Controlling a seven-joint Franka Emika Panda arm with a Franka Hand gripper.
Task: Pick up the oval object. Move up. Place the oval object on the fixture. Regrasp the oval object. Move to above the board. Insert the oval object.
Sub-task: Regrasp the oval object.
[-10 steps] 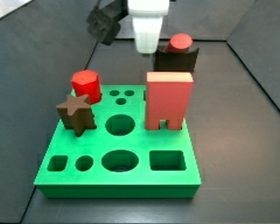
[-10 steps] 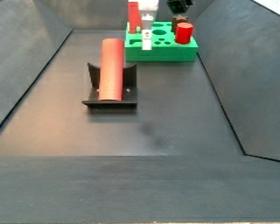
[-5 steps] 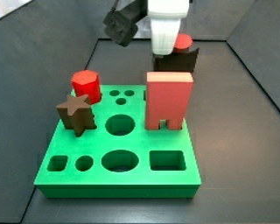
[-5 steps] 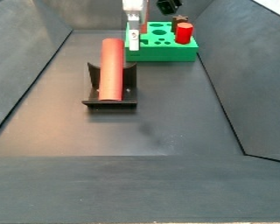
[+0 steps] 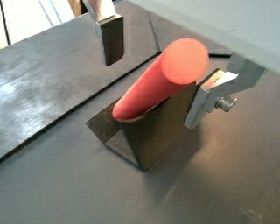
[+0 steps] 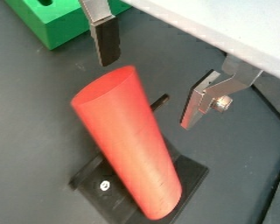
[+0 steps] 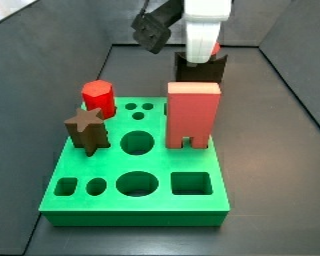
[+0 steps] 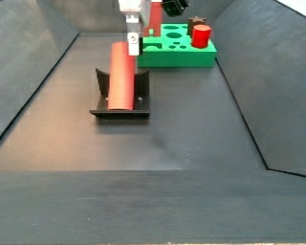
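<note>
Rod-like and smooth, the oval object (image 5: 157,80) lies in the fixture (image 5: 149,138), likely rigid, light and slippery, so the gripper (image 6: 154,74), spread wide above it, should clamp its upper end

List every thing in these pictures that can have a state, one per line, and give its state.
Rod: lying in the fixture's notch, not gripped.
Fixture: on the floor, holding the rod.
Gripper: open, fingers either side of the rod's end.
Board: flat; arch block, red peg, star peg standing on it.
</note>
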